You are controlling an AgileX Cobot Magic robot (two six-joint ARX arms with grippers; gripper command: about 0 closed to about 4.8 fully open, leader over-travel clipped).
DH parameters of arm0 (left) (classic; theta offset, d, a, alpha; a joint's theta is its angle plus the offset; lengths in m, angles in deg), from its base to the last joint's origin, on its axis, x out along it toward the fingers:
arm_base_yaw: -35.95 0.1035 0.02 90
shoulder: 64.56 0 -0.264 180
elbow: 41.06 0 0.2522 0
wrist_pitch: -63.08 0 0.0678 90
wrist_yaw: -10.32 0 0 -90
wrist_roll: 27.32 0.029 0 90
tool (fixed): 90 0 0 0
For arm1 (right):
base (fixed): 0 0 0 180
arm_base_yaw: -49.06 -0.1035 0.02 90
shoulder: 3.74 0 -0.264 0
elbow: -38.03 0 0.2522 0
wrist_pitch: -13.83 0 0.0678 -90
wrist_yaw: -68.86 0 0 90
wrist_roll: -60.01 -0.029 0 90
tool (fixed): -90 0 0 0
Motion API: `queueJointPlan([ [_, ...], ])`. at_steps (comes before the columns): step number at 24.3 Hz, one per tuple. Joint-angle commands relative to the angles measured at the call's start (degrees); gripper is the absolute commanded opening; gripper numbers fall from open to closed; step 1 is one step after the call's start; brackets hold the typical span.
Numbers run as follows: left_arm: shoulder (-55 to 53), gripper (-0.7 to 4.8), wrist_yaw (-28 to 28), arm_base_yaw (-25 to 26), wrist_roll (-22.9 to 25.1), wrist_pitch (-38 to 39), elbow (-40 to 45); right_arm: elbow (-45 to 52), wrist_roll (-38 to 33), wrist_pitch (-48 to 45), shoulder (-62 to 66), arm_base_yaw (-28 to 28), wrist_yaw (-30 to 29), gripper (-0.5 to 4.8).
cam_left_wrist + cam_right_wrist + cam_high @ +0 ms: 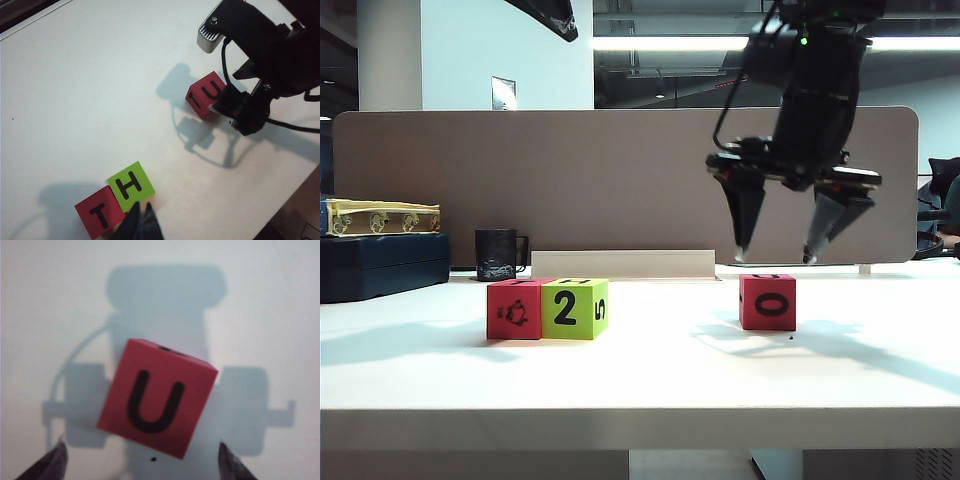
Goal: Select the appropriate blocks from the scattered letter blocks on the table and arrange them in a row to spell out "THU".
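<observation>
Right gripper (pixel 776 258): jaws spread wide, empty, hanging just above the U block.
U block (pixel 767 301): red, alone toward the table's (pixel 640 385) right edge.
T block (pixel 514 309) and H block (pixel 575 308): touching, left of centre.
Left gripper (pixel 141 220): fingertips pressed together, high above the table.

Red block (pixel 99 215) with black T, lime green block (pixel 131 185) with black H, red block (pixel 157 403) with black U. White bench (pixel 650 380). Black right end effector (pixel 775 258); dark left end effector (pixel 141 216).
</observation>
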Motion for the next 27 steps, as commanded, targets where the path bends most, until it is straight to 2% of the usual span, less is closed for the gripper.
queueJointPlan([
  [1,0.35,-0.06,-0.17,0.04,0.42,-0.22,-0.2,-0.35,-0.26,-0.35,1.2,0.13,-0.07,3.82],
  [6,0.35,-0.06,-0.2,0.04,0.39,-1.09,-0.2,-0.35,-1.57,-2.25,2.05,0.11,-2.45,3.82],
  [17,0.35,-0.06,-0.13,0.04,0.85,-1.49,-0.2,-0.37,-3.23,-5.2,5.11,0.11,-2.99,3.75],
  [18,0.35,-0.06,-0.07,0.04,1.42,-1.46,-0.2,-0.37,-3.23,-5.38,5.14,0.11,-2.97,3.39],
  [19,0.35,-0.06,-0.07,0.04,1.49,-1.46,-0.2,-0.37,-3.23,-5.4,5.14,0.11,-2.99,2.6],
  [21,0.35,-0.06,-0.07,0.04,1.49,-1.49,-0.2,-0.37,-3.21,-5.25,5.14,0.11,-2.99,2.01],
  [27,0.35,-0.06,-0.07,0.04,1.49,-1.44,-0.2,-0.37,-3.23,-3.96,5.09,-0.31,-4.37,1.97],
])
